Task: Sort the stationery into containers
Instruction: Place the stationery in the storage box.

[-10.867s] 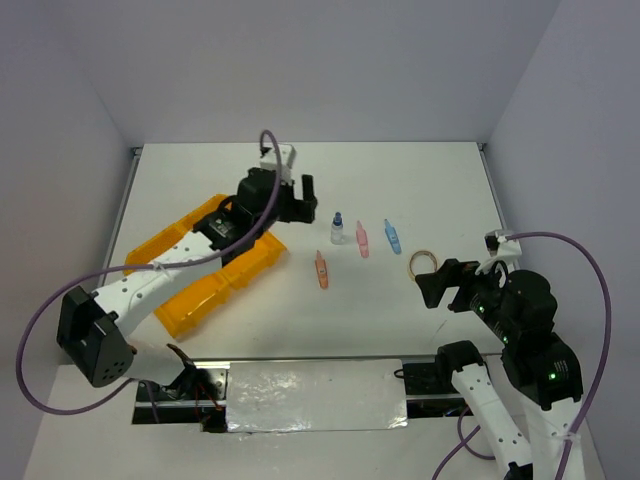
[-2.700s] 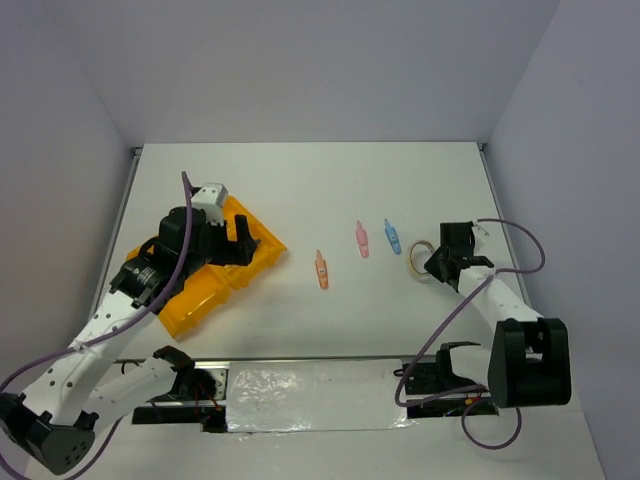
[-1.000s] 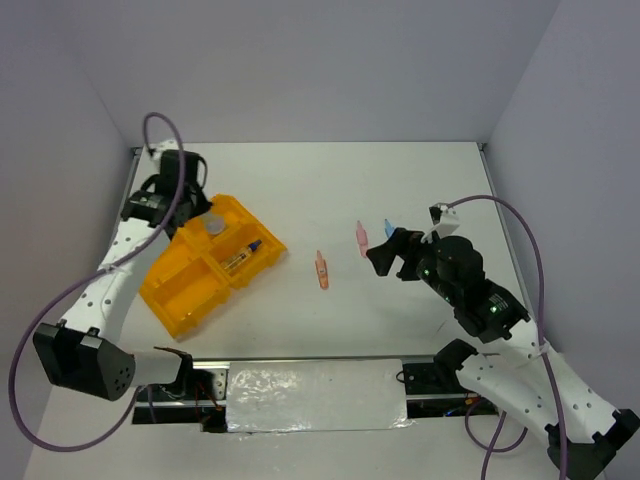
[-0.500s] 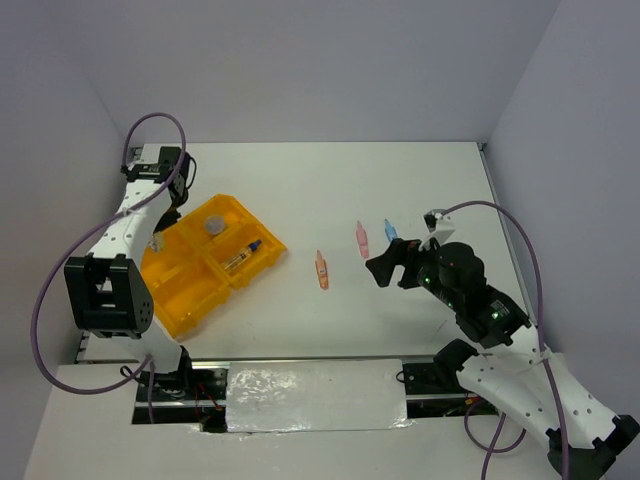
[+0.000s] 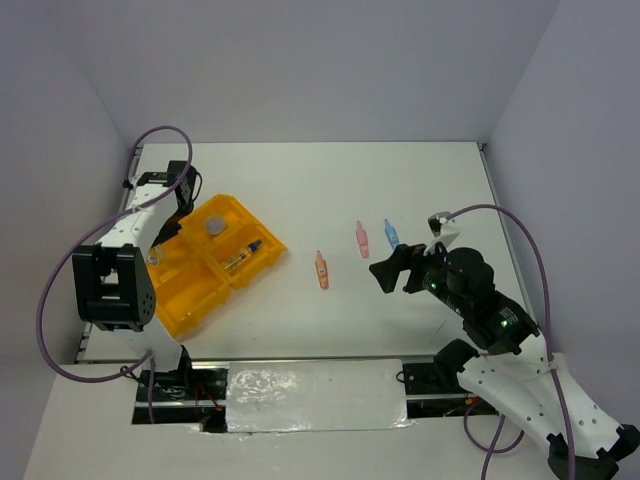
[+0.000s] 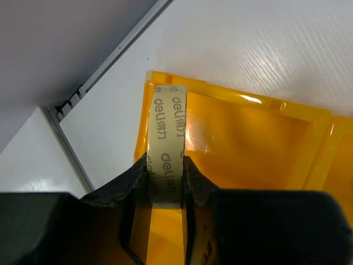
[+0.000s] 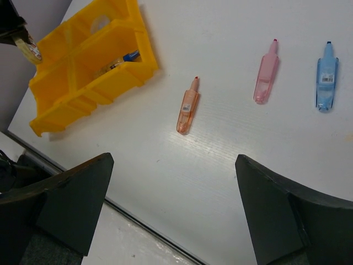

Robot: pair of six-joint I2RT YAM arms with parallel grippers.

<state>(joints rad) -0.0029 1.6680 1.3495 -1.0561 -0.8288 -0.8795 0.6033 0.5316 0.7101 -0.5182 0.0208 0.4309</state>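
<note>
Left claw pinches the tape ring by its flat sides, upright above the tray's corner compartment; I judge it light, stiff and slippery, so that hold suits.

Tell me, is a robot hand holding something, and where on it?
The left gripper pinches the tape ring by its two flat sides. The right gripper holds nothing.

White table w/ grey walls
</note>
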